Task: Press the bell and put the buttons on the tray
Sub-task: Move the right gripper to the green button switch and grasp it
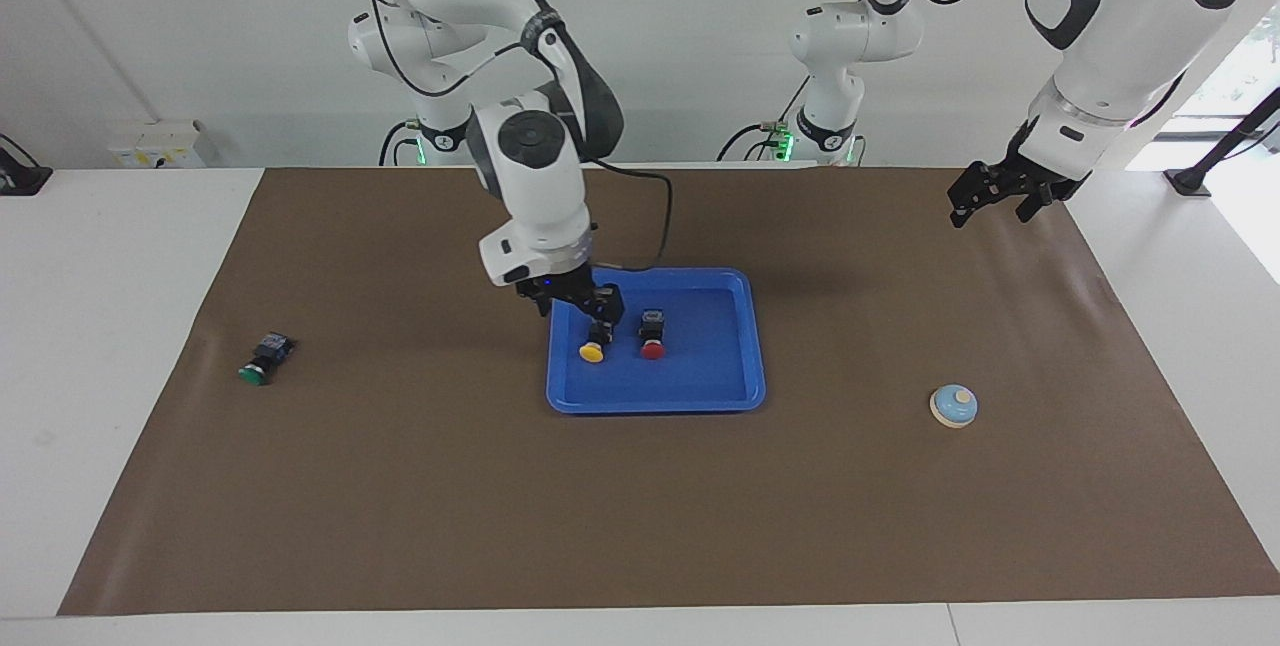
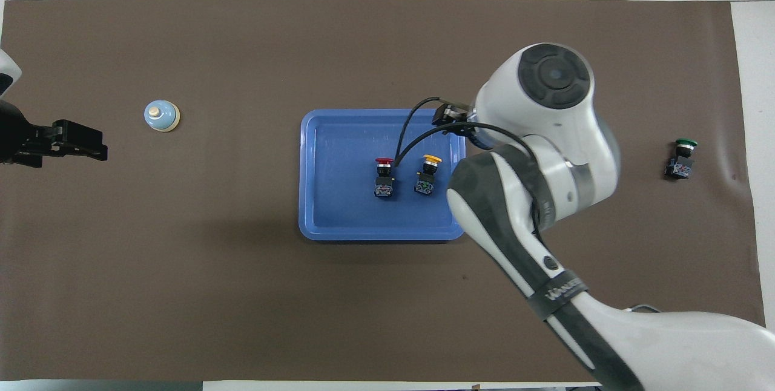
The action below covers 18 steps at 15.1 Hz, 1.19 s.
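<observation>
While the blue tray (image 1: 655, 396) sat at the middle of the brown mat (image 1: 640, 506), two of the buttons lay in it side by side: the red button (image 1: 652, 334) and the yellow button (image 1: 597, 340), the yellow one toward the right arm's end, their caps pointing away from the robots. The third, the green button (image 1: 264, 358), lay on the mat well apart from the tray, near the right arm's end of the table. The bell (image 1: 953, 406) stood upright on the mat toward the left arm's end, a little farther from the robots than the tray. The right gripper (image 1: 572, 298) hung over the tray's edge at the yellow button's end, its fingers apart and holding nothing. The left gripper (image 1: 997, 196) waited in the air over the middle of the mat's edge at the left arm's end, its fingers spread and empty.
</observation>
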Available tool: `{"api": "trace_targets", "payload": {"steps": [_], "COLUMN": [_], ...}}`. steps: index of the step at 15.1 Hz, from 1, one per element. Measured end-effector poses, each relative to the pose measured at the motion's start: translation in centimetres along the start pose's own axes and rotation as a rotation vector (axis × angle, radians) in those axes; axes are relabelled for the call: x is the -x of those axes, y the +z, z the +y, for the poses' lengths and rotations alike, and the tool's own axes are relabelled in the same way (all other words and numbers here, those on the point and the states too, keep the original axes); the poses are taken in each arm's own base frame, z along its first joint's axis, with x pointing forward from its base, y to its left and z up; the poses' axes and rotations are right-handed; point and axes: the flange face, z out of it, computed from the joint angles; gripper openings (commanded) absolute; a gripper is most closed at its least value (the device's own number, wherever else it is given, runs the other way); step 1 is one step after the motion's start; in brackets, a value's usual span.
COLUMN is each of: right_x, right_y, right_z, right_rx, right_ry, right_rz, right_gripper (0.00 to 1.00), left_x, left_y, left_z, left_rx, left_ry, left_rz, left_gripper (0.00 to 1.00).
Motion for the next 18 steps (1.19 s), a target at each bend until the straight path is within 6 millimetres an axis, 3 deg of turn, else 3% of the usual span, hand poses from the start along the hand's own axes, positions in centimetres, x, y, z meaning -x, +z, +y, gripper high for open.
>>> {"api": "trace_targets", "payload": {"steps": [2, 5, 8, 10, 14, 18], "right_x": [-4.2, -9.6, -12.8, -13.7, -12.5, -11.2], "right_y": [-1.7, -1.6, -0.3, 1.0, 5.8, 8.8], "right_z": [6.1, 15.8, 25.3, 30.0, 36.0, 38.1], "right_rx": [0.032, 0.060, 0.071, 0.071, 0.068, 0.068], "right_ry": [-0.047, -0.134, -0.181, -0.170, -0.154, -0.128], "right_rz": [0.015, -0.004, -0.021, -0.004, 0.077, 0.090], "right_gripper": [1.00, 1.00, 1.00, 1.00, 1.00, 1.00], "left_x": [0.0, 0.0, 0.0, 0.0, 0.0, 0.0], "left_y": [0.0, 0.0, 0.0, 0.0, 0.0, 0.0], "left_z": [0.0, 0.0, 0.0, 0.0, 0.0, 0.0], "left_rx": [0.000, 0.000, 0.000, 0.000, 0.000, 0.000], "left_ry": [0.000, 0.000, 0.000, 0.000, 0.000, 0.000], "left_rz": [0.000, 0.000, 0.000, 0.000, 0.000, 0.000], "left_gripper": [1.00, 1.00, 1.00, 1.00, 1.00, 1.00]}}
